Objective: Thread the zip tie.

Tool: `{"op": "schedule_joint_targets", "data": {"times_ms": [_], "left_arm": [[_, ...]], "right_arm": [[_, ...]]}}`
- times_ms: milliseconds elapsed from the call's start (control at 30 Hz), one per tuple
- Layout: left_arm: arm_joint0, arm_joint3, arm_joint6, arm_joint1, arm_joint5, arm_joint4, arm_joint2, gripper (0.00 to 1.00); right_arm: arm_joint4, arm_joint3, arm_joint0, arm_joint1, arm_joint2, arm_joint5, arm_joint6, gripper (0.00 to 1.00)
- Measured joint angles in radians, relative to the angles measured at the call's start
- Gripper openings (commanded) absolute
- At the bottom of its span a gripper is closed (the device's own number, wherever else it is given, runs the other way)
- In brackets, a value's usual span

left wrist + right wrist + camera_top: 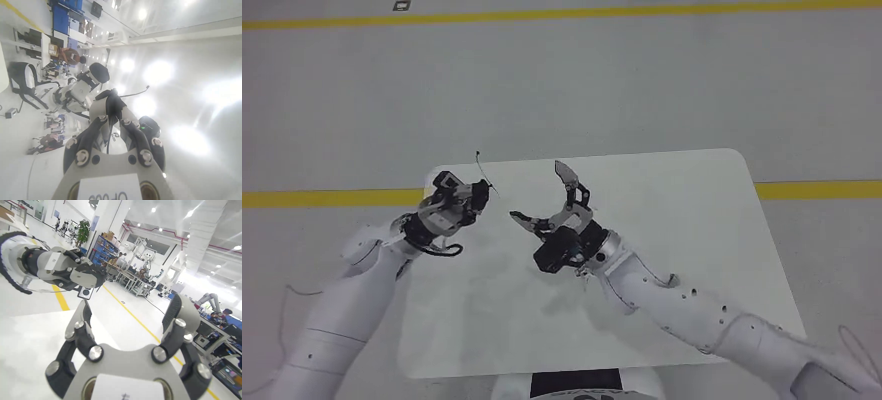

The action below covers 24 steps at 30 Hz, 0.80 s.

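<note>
A thin black zip tie (482, 170) sticks out from my left gripper (479, 195), which is shut on it above the table's far left part. In the left wrist view the zip tie (135, 93) curves away from the closed fingertips (108, 94), its small head at the far end. My right gripper (542, 197) hovers just to the right of it, wide open with nothing between its fingers. The right wrist view shows its own spread gripper (130, 306) facing the left gripper (88, 275), a short gap apart, with a dark tie end (98, 289) poking out below it.
The white table (692, 200) has rounded corners and bare surface to the right of and in front of both grippers. Grey floor with yellow lines (542, 15) surrounds it. Workbenches (132, 279) and people stand far off in the room.
</note>
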Motion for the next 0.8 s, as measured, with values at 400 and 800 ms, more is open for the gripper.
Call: {"op": "schedule_joint_targets", "data": {"times_ms": [400, 800], "left_arm": [[-0.024, 0.013, 0.006, -0.02, 0.01, -0.026, 0.04, 0.0], [-0.025, 0.014, 0.007, -0.021, 0.009, -0.025, 0.042, 0.0]], "right_arm": [[0.0, 0.022, 0.038, -0.005, -0.046, 0.01, -0.006, 0.98], [0.0, 0.044, 0.07, -0.02, -0.095, 0.01, -0.026, 0.38]]}}
